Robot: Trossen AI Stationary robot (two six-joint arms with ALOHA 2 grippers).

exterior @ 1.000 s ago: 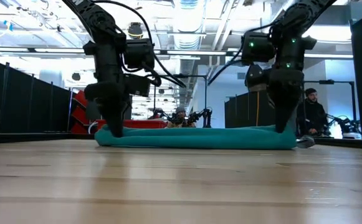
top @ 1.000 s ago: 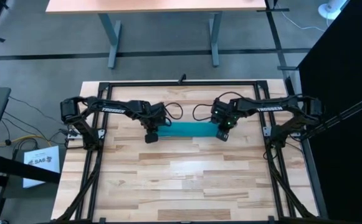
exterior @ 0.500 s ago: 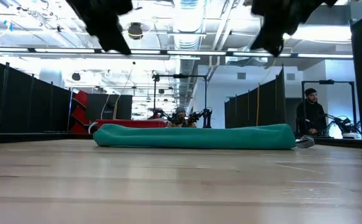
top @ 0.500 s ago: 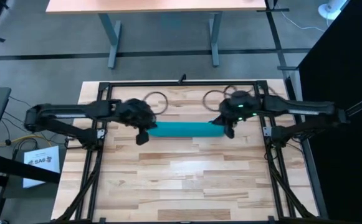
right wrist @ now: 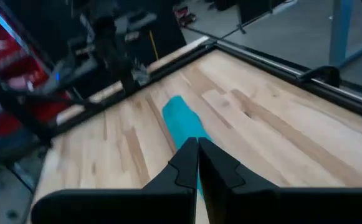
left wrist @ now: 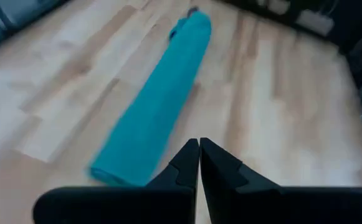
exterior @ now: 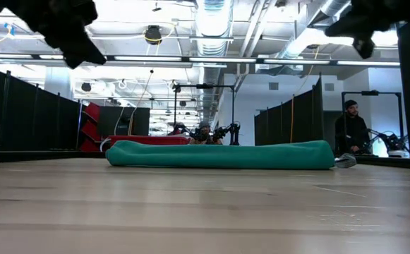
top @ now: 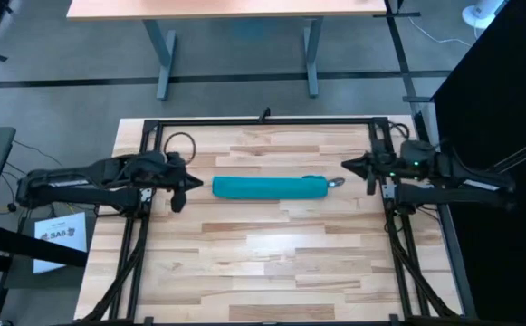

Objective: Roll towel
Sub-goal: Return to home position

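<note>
Towel [top: 269, 187] is a plain teal cloth, soft and a bit fuzzy-looking, wound up into 1 long sausage-shaped roll. It lies flat across the far-middle part of the pale wood plank table [top: 272, 263]. From the low view it's a low rounded tube with slightly lumpy ends.

Both arms are stretched out low and nearly level, pulled back toward their own sides of the table. The left gripper [top: 178, 192] sits just off the roll's left end. The right gripper [top: 355, 167] is off the right end, near the frame rail, and neither one touches the cloth. In both wrist views the 2 dark fingers are pressed tight together with nothing between them. In the low view the arms only poke in at the top corners, well above the roll.

1 second ago both grippers were down on the ends of the roll. Half a second ago they were lifted right above those ends, and now they've swung outward. The roll hasn't budged or loosened. A person [exterior: 351, 127] stands in the room behind.
</note>
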